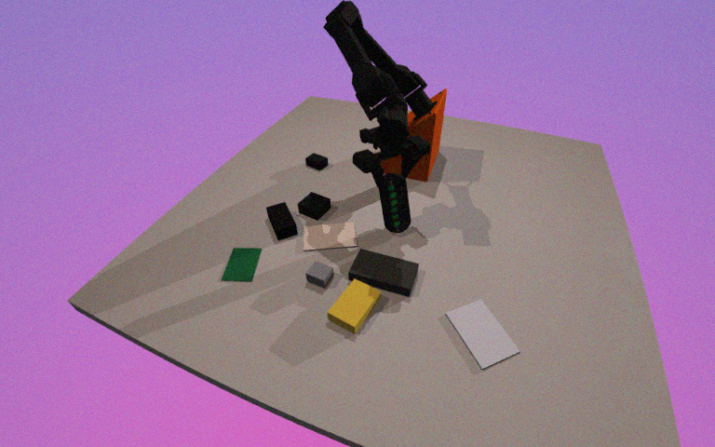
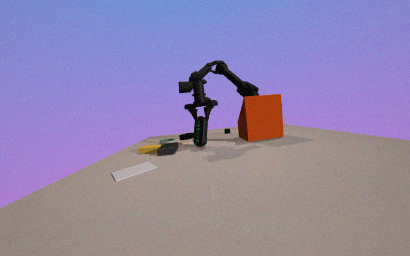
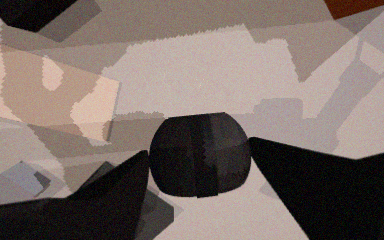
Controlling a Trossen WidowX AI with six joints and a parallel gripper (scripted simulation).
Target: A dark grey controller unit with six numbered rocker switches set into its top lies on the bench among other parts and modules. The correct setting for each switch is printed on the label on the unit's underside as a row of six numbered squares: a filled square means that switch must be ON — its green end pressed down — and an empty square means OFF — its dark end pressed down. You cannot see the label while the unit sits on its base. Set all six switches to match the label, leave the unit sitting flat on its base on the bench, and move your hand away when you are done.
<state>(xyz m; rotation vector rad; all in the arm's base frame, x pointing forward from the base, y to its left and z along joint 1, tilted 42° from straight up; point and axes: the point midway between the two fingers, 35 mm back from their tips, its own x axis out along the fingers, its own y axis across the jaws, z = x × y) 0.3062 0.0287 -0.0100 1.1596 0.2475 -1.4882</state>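
Note:
My gripper is shut on the dark grey controller unit and holds it by its upper end. The unit stands upright on end, its lower end at or just above the bench; I cannot tell whether it touches. Its row of green-ended switches faces the top and exterior views. In the wrist view only the unit's rounded end shows between the fingers. The underside label is hidden in all views.
An orange wedge block stands just behind the arm. Near the unit lie a beige card, a black flat module, a yellow block, a small grey cube, a green card, a white card and three black blocks to the left.

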